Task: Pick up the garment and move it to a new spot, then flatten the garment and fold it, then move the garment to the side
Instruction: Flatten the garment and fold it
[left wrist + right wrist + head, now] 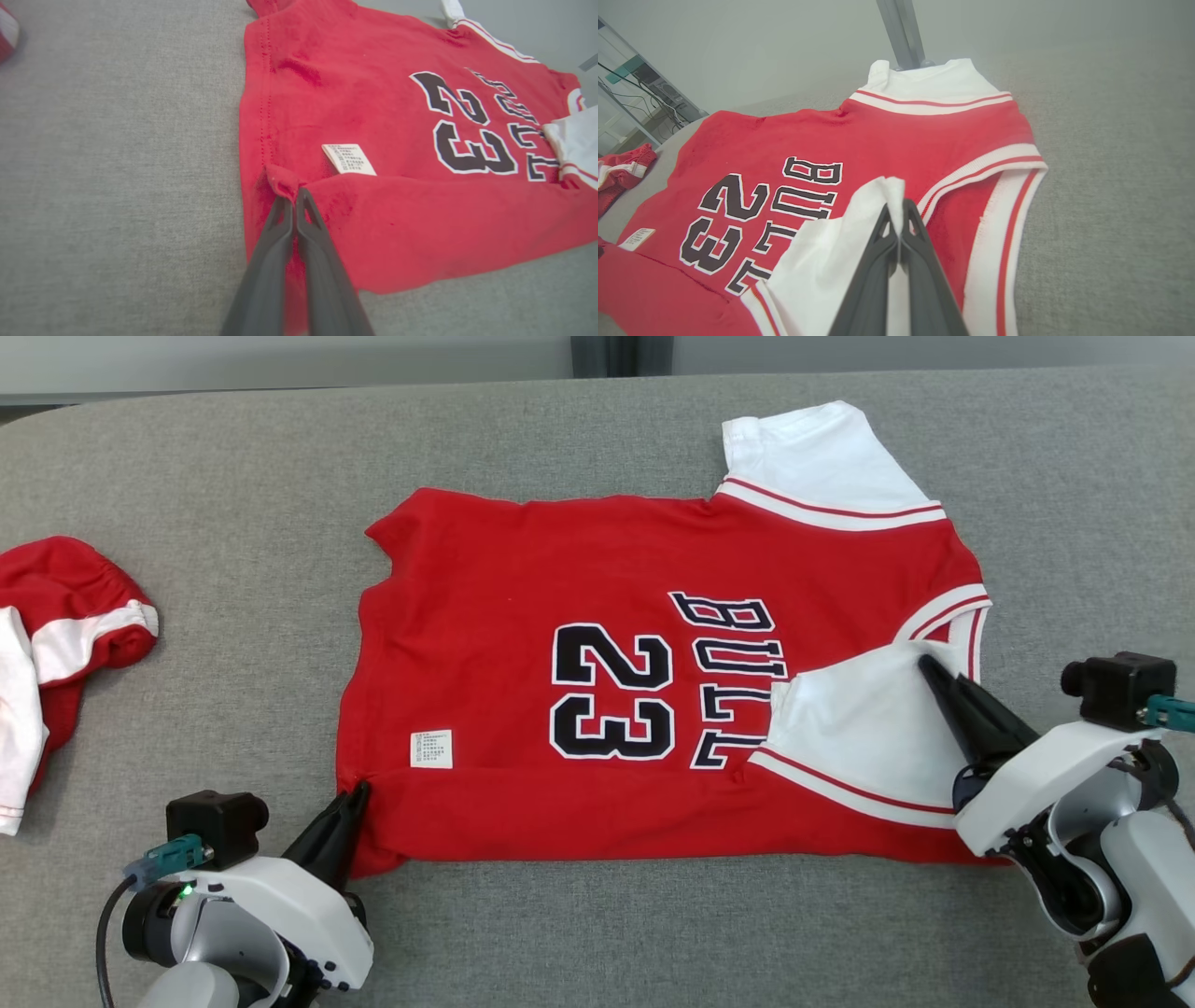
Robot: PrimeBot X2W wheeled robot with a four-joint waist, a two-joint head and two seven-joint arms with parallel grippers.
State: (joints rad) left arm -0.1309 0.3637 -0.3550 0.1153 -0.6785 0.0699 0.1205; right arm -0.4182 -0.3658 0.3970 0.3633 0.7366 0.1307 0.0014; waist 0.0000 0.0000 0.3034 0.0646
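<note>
A wide grey cloth surface runs right across in front of the robot, and the red jersey lies on the middle of it, spread mostly flat with its hem toward the robot's left and its neck toward the right. The black "23" and lettering face up. Its near long edge is turned over onto the body in a red band, and the near sleeve (white, with a red stripe) lies doubled inward over the end of the lettering. The far sleeve sticks out flat at the back. Well off to the left sits a second garment, red and white, bunched up.

The right gripper has its fingers pressed together on the tip of the near sleeve; from its wrist the white cloth wraps the fingertips, and it looks pinched between them, though I can't be sure. The left gripper is closed on the turned-over corner at the hem, red cloth puckered at its tips. A small white label lies just beyond that corner
</note>
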